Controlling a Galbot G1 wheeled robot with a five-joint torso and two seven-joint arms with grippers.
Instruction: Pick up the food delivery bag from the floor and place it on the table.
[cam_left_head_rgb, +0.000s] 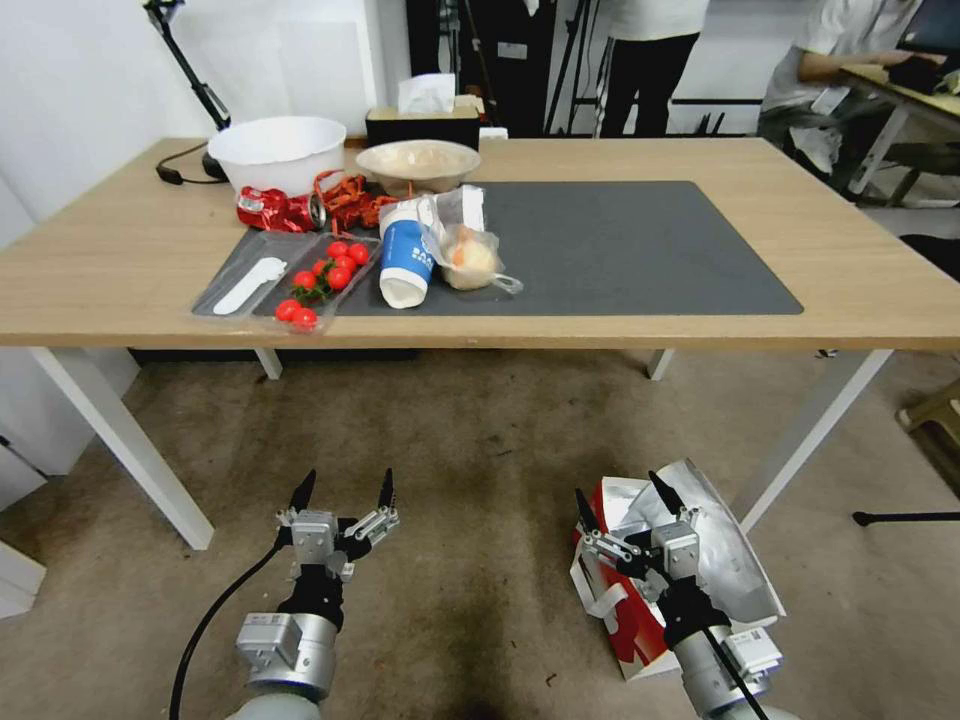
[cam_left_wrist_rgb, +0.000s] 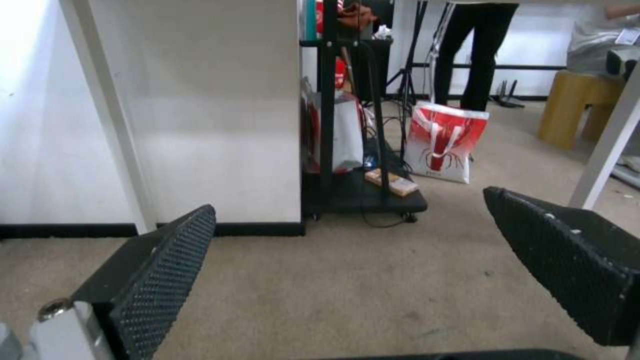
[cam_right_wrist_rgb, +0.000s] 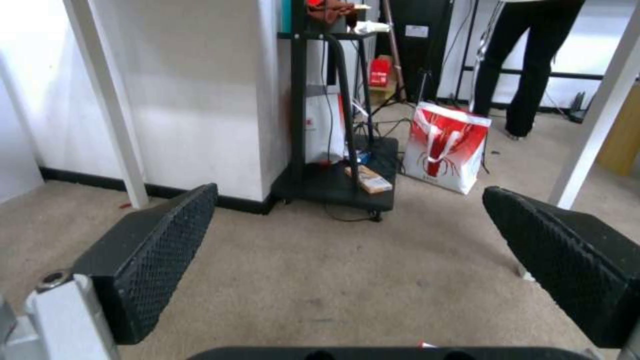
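Note:
The food delivery bag (cam_left_head_rgb: 735, 560) lies on the floor (cam_left_head_rgb: 480, 450) at the lower right, red and white with white strap handles and its silver foil lining gaping open. My right gripper (cam_left_head_rgb: 618, 490) hovers open over the bag's left side, above the straps. My left gripper (cam_left_head_rgb: 346, 480) is open over bare carpet, well left of the bag. Ahead stands the table (cam_left_head_rgb: 880, 270), light wood with a dark grey mat (cam_left_head_rgb: 640, 250). Both wrist views look low under the table, with the left gripper (cam_left_wrist_rgb: 347, 200) and the right gripper (cam_right_wrist_rgb: 350, 190) spread wide and nothing between the fingers.
Behind the mat are a white bowl and a beige bowl; the mat's left part holds a tomato tray (cam_left_head_rgb: 320, 280), a blue cup (cam_left_head_rgb: 405, 262) and a clear food bag (cam_left_head_rgb: 470, 258). A white table leg (cam_left_head_rgb: 810, 430) slants beside the bag. Another red and white bag (cam_right_wrist_rgb: 447, 147) stands far off by a black cart (cam_right_wrist_rgb: 340, 185).

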